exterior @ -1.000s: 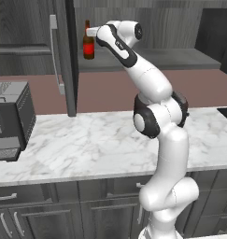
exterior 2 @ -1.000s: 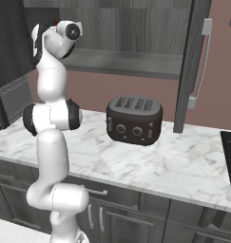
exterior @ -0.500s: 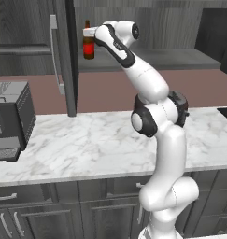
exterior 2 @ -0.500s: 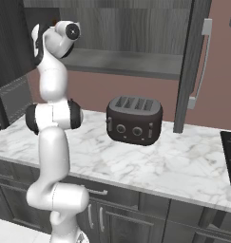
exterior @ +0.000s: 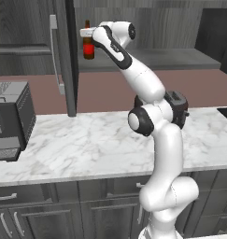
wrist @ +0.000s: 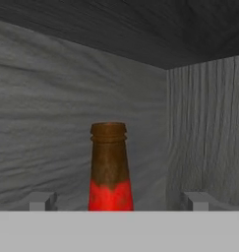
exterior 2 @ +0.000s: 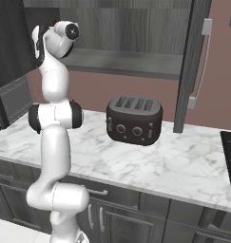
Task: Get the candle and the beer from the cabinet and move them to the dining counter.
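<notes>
Inside the cabinet (exterior: 63, 56), jaws stood wide either side of the beer (wrist: 109, 170), neck between them, ungripped, toaster (exterior 2: 134, 119) on counter (exterior 2: 174, 161).

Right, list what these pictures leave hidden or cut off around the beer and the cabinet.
- Beer: in the hand view, the gripper's own body hides its lower body.
- Beer in the left base view: the hand covers part of it.
- Cabinet shelf in the right base view: the arm hides where the bottle stands.
- Candle: not made out.
- Fingers: just the tips show, spread either side of the neck.
</notes>
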You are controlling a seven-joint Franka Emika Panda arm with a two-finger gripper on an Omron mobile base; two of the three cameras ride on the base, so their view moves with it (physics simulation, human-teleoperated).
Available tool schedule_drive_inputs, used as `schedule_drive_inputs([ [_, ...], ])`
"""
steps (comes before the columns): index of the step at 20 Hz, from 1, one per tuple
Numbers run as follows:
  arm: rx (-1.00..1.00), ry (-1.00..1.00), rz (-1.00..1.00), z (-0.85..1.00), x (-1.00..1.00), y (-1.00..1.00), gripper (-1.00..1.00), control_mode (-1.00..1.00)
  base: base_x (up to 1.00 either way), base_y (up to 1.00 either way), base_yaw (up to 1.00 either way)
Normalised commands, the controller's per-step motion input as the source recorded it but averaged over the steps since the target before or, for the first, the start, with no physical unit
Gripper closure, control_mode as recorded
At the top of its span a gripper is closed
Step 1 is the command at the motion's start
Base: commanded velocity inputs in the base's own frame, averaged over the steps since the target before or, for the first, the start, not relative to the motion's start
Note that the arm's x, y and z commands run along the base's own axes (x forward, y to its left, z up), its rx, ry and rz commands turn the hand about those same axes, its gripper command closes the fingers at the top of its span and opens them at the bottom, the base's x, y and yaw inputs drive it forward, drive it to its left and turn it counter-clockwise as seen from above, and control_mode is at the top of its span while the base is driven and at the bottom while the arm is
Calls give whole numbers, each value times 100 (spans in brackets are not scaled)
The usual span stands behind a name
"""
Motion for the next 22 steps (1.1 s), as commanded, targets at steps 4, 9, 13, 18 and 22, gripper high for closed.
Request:
schedule_drive_inputs([
  [4, 0, 1, 1, 0, 7, 7, -100, -100, 0, 0, 0],
  [9, 0, 2, 0, 0, 3, 6, -100, -100, 0, 0, 0],
  [13, 0, 0, 0, 0, 0, 0, -100, -100, 0, 0, 0],
  [18, 0, 0, 0, 0, 0, 0, -100, -100, 0, 0, 0],
  [22, 0, 0, 0, 0, 0, 0, -100, -100, 0, 0, 0],
])
